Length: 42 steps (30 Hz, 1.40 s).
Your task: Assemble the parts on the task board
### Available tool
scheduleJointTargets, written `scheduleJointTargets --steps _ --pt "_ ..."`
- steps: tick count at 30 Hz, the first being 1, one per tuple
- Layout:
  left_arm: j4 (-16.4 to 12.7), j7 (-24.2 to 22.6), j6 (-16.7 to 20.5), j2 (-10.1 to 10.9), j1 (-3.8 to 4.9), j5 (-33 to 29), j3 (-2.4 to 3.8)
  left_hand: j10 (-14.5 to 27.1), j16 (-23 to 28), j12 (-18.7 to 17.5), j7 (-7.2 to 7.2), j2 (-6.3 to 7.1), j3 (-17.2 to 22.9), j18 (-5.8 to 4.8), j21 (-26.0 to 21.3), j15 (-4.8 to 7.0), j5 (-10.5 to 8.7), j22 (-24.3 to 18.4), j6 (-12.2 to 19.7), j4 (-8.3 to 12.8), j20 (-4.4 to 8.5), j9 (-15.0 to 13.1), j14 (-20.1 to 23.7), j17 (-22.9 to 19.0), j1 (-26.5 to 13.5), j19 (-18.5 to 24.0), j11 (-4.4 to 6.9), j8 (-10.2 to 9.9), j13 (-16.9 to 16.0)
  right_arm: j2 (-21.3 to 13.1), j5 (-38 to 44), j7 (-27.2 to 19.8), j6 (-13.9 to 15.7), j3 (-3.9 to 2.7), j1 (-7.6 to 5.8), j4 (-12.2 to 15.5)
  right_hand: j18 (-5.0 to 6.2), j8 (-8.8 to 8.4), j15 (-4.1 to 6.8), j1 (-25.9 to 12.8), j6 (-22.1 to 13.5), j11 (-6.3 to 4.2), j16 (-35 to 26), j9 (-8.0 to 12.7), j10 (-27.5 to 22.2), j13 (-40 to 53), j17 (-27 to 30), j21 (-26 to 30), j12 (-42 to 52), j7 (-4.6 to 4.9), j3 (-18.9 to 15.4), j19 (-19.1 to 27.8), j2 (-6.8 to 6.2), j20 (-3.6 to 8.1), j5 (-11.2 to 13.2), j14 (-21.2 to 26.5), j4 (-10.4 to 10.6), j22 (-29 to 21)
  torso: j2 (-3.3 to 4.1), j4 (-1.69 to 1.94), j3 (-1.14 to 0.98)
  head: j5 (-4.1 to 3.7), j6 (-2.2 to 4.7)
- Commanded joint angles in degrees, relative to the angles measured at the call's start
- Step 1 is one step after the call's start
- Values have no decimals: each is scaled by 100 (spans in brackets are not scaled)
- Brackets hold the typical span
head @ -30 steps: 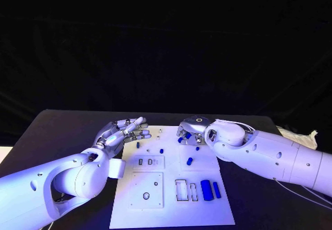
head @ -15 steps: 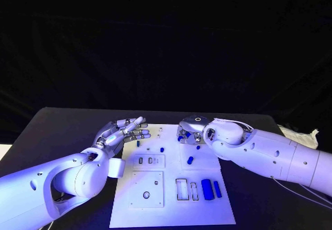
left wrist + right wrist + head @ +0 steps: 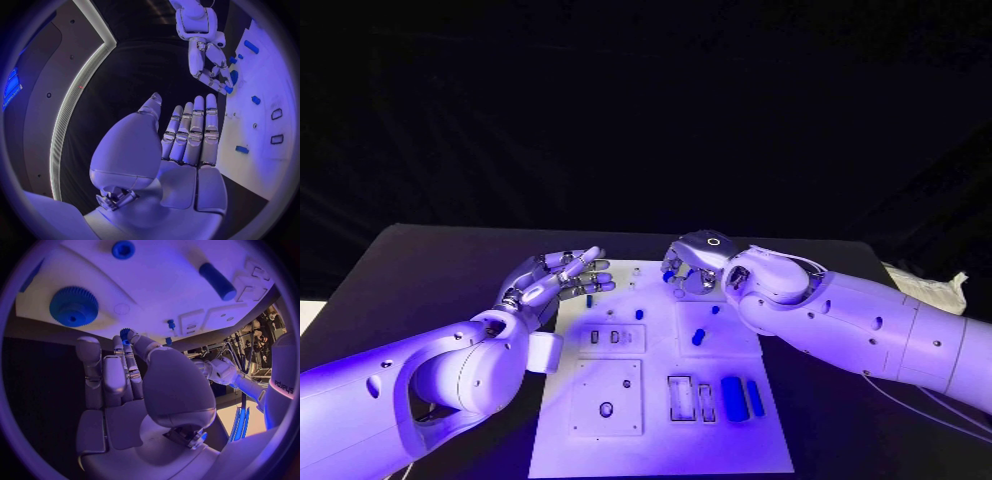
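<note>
Right hand [image 3: 692, 272], pinching a small blue part [image 3: 125, 334], should lower it squarely onto the task board [image 3: 661, 440] while the left hand [image 3: 557, 281] waits with fingers apart.

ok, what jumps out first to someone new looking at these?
The two silver robot hands above the far end of the white board. The right robot hand pinches a small blue part; the left robot hand is open, fingers apart. Loose blue pieces dot the board, and a big blue gear stands out.

Both hands crowd task board [image 3: 661, 440] far end; near half open, low parts [image 3: 733, 397] only.
</note>
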<state>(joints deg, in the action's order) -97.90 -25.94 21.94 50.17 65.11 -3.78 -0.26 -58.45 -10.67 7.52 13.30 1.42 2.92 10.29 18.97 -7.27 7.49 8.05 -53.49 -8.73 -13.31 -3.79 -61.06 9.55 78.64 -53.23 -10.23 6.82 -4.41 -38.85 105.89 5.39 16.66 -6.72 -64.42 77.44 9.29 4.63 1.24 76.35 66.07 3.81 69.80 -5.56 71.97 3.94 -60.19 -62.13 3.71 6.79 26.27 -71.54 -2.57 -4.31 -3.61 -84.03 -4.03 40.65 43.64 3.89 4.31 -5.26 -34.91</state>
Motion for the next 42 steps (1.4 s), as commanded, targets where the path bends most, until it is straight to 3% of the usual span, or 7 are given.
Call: scheduleJointTargets --steps 1,4,7,15,20,31,42 --pt "-5 -13 -127 -19 10 -14 6 6 26 -28 49 -47 -3 4 -21 -29 -19 -6 22 30 -23 6 3 7 13 -10 -19 -36 8 96 -113 175 731 -13 -10 -114 -85 -27 17 65 -20 -40 35 11 38 -5 3 -51 -26 56 70 19 12 4 -46 -194 5 16 10 12 13 4 25" --pt "-9 -13 -133 -24 10 -14 6 5 28 -30 49 -49 -2 4 -23 -29 -19 -7 22 36 -23 6 2 9 18 -10 -19 -37 8 223 -140 190 798 -20 -40 -290 -86 -61 2 67 -62 -17 47 15 -19 -14 -4 -70 -29 76 112 38 -15 -9 -63 -188 6 30 23 18 23 5 47" --pt "-7 -10 -131 -20 10 -15 6 5 28 -30 49 -49 -2 4 -23 -29 -19 -7 22 36 -23 6 2 9 18 -10 -19 -37 8 357 -151 196 826 -22 -58 -449 -86 -70 -3 65 -72 -12 52 15 -35 -16 -8 -78 -29 82 124 44 -23 -13 -64 -187 10 35 27 19 19 19 48" --pt "-17 -8 -119 8 11 -15 6 5 28 -30 49 -49 -2 4 -23 -29 -19 -7 22 36 -23 6 2 9 18 -10 -19 -37 8 691 -140 204 715 -12 -74 -781 -87 -81 -12 59 -87 -1 66 14 -61 -18 -20 -97 -28 90 143 52 -47 -22 -67 -186 14 54 57 91 32 -21 48" --pt "-19 -7 -126 -2 11 -15 6 6 33 -34 50 -51 -1 5 -25 -30 -19 -9 22 49 -24 5 1 13 28 -11 -20 -40 8 819 -108 185 606 5 -75 -891 -87 -84 -15 52 -92 2 67 14 -69 -18 -19 -102 -28 93 147 56 -53 -25 -65 -185 19 58 69 112 46 -43 38" --pt "17 -2 -129 -25 11 -16 6 6 33 -34 50 -51 -1 5 -25 -30 -19 -9 22 49 -24 5 1 13 28 -11 -20 -40 8 916 -90 82 330 54 -74 -906 -87 -84 -20 32 -93 5 79 11 -73 -16 -30 -114 -22 93 144 62 -74 -31 -59 -185 32 69 91 106 41 -36 22" --pt "20 0 -135 -30 11 -16 6 6 33 -34 50 -51 -1 5 -25 -30 -19 -9 22 49 -24 5 1 13 28 -11 -20 -40 8 1025 -88 94 288 72 -73 -1008 -86 -85 -22 16 -94 6 84 9 -75 -15 -33 -119 -20 94 142 68 -84 -35 -55 -184 44 71 102 111 48 -34 15"
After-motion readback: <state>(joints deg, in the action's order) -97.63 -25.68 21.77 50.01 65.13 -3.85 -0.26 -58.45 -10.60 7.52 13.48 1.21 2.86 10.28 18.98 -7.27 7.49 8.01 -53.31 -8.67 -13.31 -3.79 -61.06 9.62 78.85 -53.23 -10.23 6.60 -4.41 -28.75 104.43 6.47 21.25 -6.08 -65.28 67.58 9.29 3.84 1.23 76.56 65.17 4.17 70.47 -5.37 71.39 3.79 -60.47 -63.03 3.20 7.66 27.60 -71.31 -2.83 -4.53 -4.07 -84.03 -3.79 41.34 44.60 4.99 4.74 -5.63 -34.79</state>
